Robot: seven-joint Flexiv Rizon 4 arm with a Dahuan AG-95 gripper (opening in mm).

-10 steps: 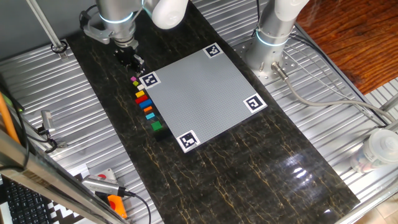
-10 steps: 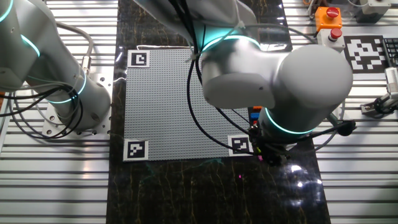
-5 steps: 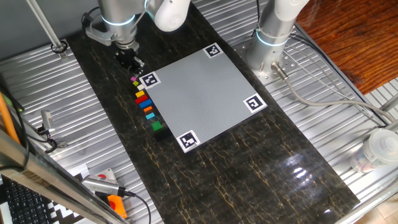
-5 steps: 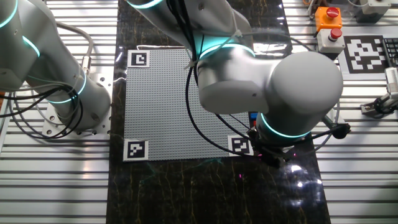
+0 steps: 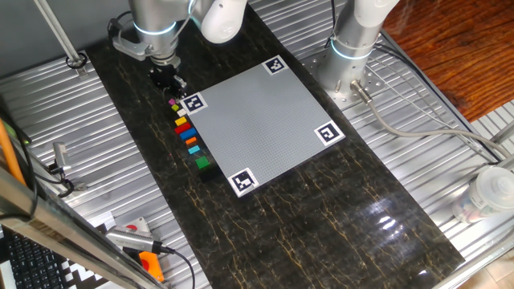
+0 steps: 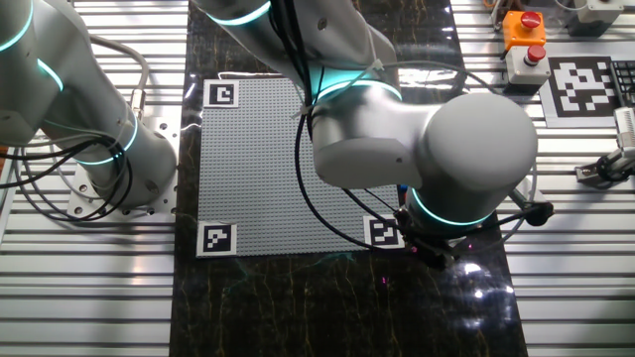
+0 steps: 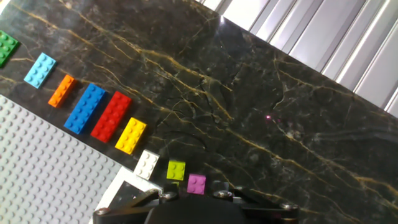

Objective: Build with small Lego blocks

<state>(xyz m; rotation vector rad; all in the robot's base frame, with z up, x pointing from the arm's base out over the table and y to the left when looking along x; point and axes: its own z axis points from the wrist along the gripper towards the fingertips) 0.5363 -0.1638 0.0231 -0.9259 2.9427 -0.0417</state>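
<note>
The small Lego blocks lie in a row on the dark table beside the grey plate's (image 5: 261,120) left edge. In the hand view they run green (image 7: 6,46), light blue (image 7: 40,68), orange (image 7: 61,90), blue (image 7: 85,107), red (image 7: 112,116), yellow (image 7: 130,135), white (image 7: 147,164), lime (image 7: 176,170), pink (image 7: 196,182). My gripper (image 5: 168,79) hovers over the pink end of the row (image 5: 174,103). In the hand view the gripper (image 7: 195,190) looks open, with a dark blurred tip on each side of the pink block. It holds nothing.
A second arm's base (image 5: 347,60) stands beyond the plate's far corner. My arm's large joint (image 6: 427,139) hides most of the block row in the other fixed view. Ribbed metal tabletop (image 5: 96,160) flanks the dark strip. Tools lie at the front left (image 5: 132,237).
The arm's upper joints have shifted slightly. The gripper stays over the pink end of the row, and the blocks have not moved.
</note>
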